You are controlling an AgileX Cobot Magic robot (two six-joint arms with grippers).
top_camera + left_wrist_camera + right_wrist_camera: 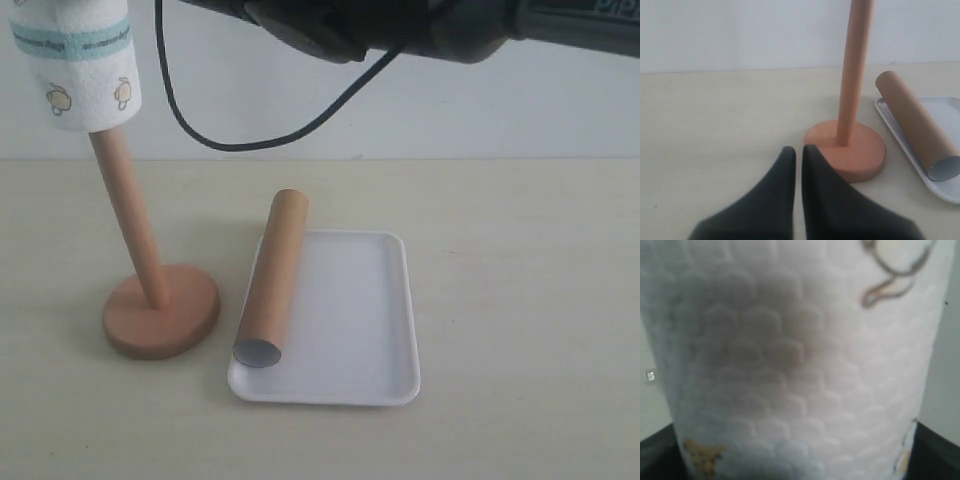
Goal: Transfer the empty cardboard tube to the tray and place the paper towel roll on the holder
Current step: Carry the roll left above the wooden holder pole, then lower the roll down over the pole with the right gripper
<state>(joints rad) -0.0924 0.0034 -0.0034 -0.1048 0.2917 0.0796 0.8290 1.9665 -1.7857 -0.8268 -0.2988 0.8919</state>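
Note:
The paper towel roll [80,70], white with yellow prints and a teal band, hangs at the top left with its lower end over the top of the holder's post [128,220]. It fills the right wrist view, and my right gripper [797,460] holds the paper towel roll [800,360], a black finger showing at each side. The wooden holder [160,315] stands left of the white tray [360,320]. The empty cardboard tube [272,280] lies along the tray's left rim. My left gripper [799,150] is shut and empty, above the table, back from the holder's base [850,155].
The right arm [450,25] spans the top of the exterior view, and a black cable [230,140] hangs from it to the right of the holder. A pale wall backs the beige table [520,300]. The left wrist view also shows the tube [915,130] and the tray [945,115].

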